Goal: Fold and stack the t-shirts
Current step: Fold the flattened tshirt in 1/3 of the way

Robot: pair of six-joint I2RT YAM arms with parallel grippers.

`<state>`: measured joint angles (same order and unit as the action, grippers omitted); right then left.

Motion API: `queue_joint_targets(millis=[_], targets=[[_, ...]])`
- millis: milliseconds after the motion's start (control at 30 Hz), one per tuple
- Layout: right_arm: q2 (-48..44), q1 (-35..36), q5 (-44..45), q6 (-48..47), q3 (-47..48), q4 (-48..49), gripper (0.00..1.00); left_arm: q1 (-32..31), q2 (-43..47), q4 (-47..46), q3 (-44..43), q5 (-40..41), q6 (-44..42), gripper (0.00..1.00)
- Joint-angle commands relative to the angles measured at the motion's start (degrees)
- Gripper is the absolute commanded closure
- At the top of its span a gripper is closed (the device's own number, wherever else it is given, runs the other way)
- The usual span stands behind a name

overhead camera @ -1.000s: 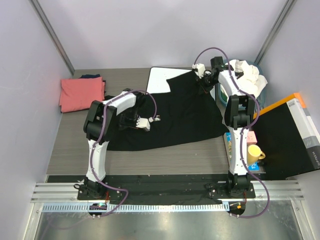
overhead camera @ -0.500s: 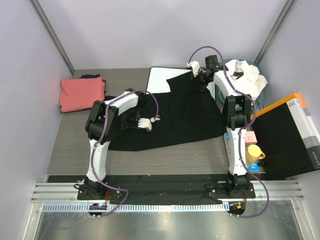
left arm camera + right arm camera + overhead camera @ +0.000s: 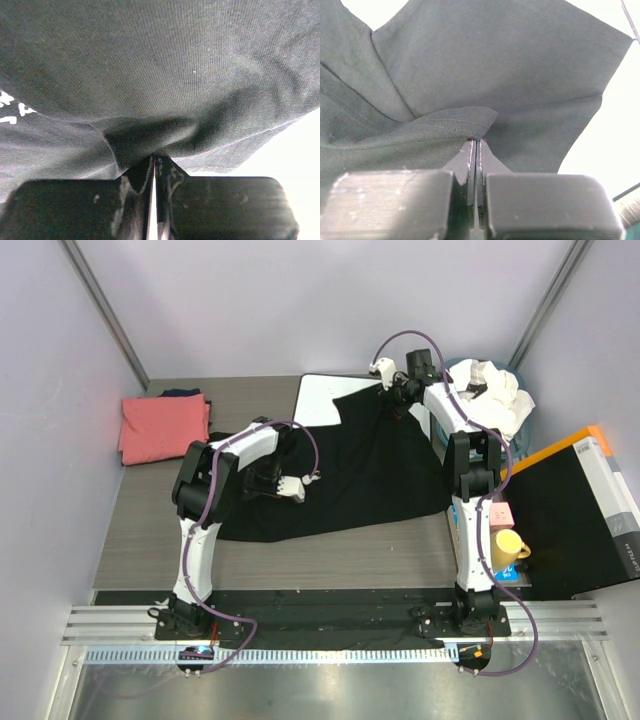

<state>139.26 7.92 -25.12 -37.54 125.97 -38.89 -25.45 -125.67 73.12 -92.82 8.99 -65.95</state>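
A black t-shirt lies spread across the middle of the table, its far part over a white board. My left gripper is shut on a pinch of the black shirt's left part; the left wrist view shows the cloth bunched at the closed tips, with white script at the left. My right gripper is shut on the shirt's far right hem, seen in the right wrist view folded into the tips. A folded coral-pink shirt lies far left. White shirts are heaped in a bin far right.
The white board with black rim lies under the black shirt's far edge. A dark cloth peeks behind the coral shirt. A yellow mug and small boxes stand by the right arm. An orange-edged black box sits at right.
My right gripper has moved further back and to the left with the shirt's hem in it, drawing that corner toward the board. My left gripper has barely shifted.
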Motion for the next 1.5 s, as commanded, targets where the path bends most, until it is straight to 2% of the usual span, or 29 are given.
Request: queue_joint_targets(millis=[0,67,100,167,200,400,467,600,767,967,1467], targets=[[-5.8,0.3,2.4,1.8,-0.8,7.3,0.99,-0.6,-0.7,0.1,-1.3,-2.1,0.5,1.0],[-6.0,0.6,4.2,2.5,-1.4,9.2,0.99,-0.6,-0.8,0.0,-1.5,-2.2,0.6,1.0],[-5.9,0.9,5.0,2.3,-2.0,9.5,0.95,-0.7,-0.8,0.1,-1.5,-2.1,0.6,1.0],[-5.6,1.5,8.0,2.0,-2.3,9.5,0.74,-0.6,-0.7,0.0,-1.4,-2.2,0.7,1.0],[-5.7,1.6,8.4,1.2,-2.7,9.4,0.59,-0.7,-0.6,0.1,-1.3,-2.1,0.7,1.0],[-8.5,1.7,7.8,1.6,-4.1,9.3,0.47,-0.6,-0.5,0.4,-1.2,-2.2,0.8,1.0],[-8.9,1.7,6.0,2.6,-2.7,8.3,0.5,-0.6,-0.5,0.4,-1.1,-2.3,0.9,1.0],[-8.1,3.2,-3.9,5.1,2.2,3.2,0.61,-0.7,-0.5,0.2,-1.2,-2.1,0.8,1.0],[-6.9,6.7,-9.7,4.9,3.6,-1.9,0.61,-0.8,-0.3,0.4,-1.3,-2.1,0.6,1.0],[-4.7,10.7,-10.6,4.4,1.0,-3.1,0.6,-0.8,0.5,0.2,-0.5,-2.1,0.5,1.0],[0.7,12.0,-6.2,2.6,-0.8,-3.2,0.61,-0.8,2.3,-0.3,1.1,-2.4,0.9,1.0]])
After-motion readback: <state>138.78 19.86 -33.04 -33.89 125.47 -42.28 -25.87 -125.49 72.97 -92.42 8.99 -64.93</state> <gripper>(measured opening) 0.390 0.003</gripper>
